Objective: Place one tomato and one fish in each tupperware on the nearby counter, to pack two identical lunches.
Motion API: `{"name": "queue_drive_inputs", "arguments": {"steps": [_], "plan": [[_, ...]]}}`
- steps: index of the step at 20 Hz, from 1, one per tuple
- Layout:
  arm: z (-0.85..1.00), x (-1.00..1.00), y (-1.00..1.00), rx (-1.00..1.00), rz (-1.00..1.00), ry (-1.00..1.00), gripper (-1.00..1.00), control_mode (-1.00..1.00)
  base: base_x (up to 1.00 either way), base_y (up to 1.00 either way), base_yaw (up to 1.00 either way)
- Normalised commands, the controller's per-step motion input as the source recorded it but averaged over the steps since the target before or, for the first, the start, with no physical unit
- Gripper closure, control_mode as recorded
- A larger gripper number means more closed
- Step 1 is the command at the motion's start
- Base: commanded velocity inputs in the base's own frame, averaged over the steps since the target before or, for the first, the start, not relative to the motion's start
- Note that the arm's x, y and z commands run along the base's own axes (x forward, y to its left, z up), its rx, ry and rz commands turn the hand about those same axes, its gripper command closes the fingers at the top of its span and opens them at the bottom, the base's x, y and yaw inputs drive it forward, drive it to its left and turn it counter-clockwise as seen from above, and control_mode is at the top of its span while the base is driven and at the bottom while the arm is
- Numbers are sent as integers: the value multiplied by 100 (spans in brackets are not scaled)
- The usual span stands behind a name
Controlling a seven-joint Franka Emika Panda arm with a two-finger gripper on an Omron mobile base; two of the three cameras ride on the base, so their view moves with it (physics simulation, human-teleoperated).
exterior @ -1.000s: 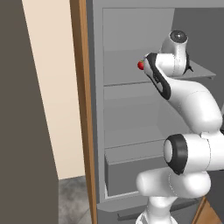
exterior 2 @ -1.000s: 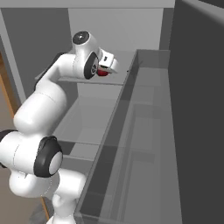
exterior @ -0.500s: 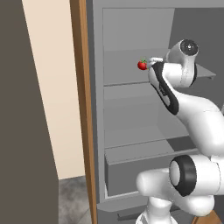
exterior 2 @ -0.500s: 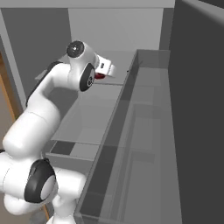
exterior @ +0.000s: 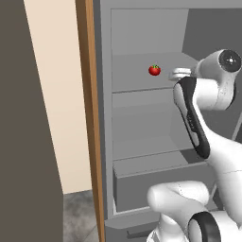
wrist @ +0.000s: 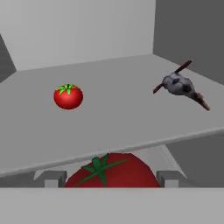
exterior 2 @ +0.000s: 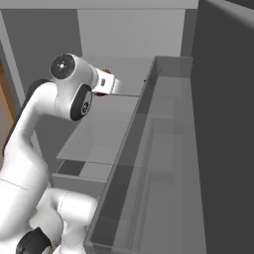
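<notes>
Inside an open grey fridge (exterior: 142,123), a small tomato (wrist: 68,96) sits on the upper shelf (wrist: 113,109), with a grey fish (wrist: 180,85) well apart from it near the side wall. A second tomato (wrist: 111,171) lies between the gripper (wrist: 111,177) fingertips (wrist: 51,178), which stand wide at either side of it; whether they touch it cannot be told. A wooden panel (exterior: 89,118) borders the fridge.

Flat, even rendered light fills all three views, with no glare and no hard-edged shadows. The back wall reads brighter than the grey shelf (wrist: 113,109) in the hand view, while side walls darken toward the upper right. The small round red tomato with green stalk (wrist: 68,96) shows only soft shading underneath. Edges look slightly soft and low-resolution, without lens distortion.
</notes>
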Motion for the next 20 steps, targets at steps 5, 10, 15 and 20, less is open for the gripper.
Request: {"name": "queue_drive_inputs", "arguments": {"steps": [5, 10, 15, 20], "plan": [[-19, -100, 27, -3, 4, 0, 100, -100, 0, 0, 0], [-22, -100, 11, 0, 4, -3, 100, -100, 0, 0, 0], [-6, -59, 26, -2, 0, 1, 100, 100, -37, 16, -2], [0, 0, 0, 0, 0, 0, 100, 100, -98, 11, -7]]}}
